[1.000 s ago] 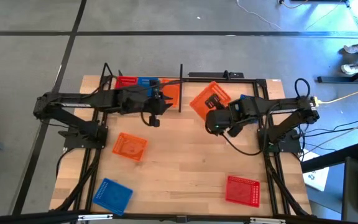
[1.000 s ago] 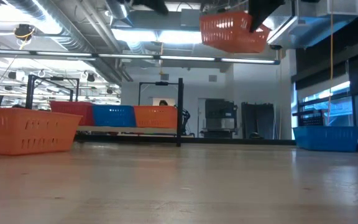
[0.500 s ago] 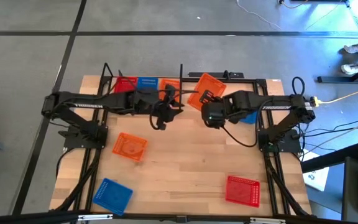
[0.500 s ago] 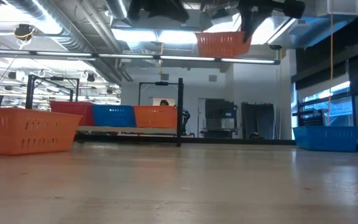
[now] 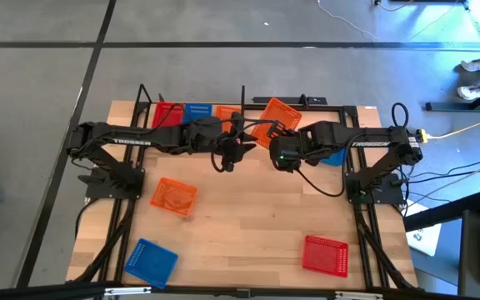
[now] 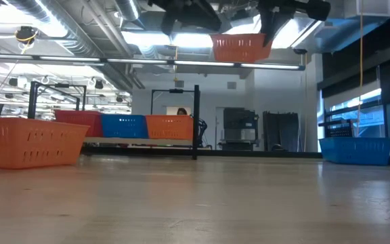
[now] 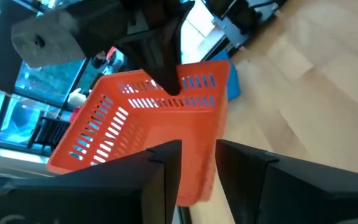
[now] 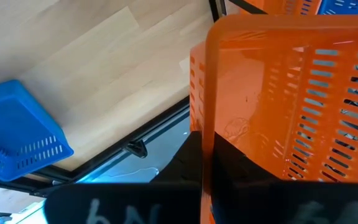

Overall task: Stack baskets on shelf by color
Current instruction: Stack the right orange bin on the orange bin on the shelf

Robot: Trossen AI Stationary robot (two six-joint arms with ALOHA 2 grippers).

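One orange basket point(image 5: 275, 116) aloft | right fingers point(image 8: 205, 163) clamp its rim | left fingers point(image 7: 166, 168) parted beside it | legible writing: TROSSEN on the arms

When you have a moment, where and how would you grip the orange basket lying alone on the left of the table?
I would take the orange basket by one long side wall near its middle, coming straight down from above, one finger inside and one outside. It lies flat with its open side up, askew to the table edge, so the hand should turn to match.
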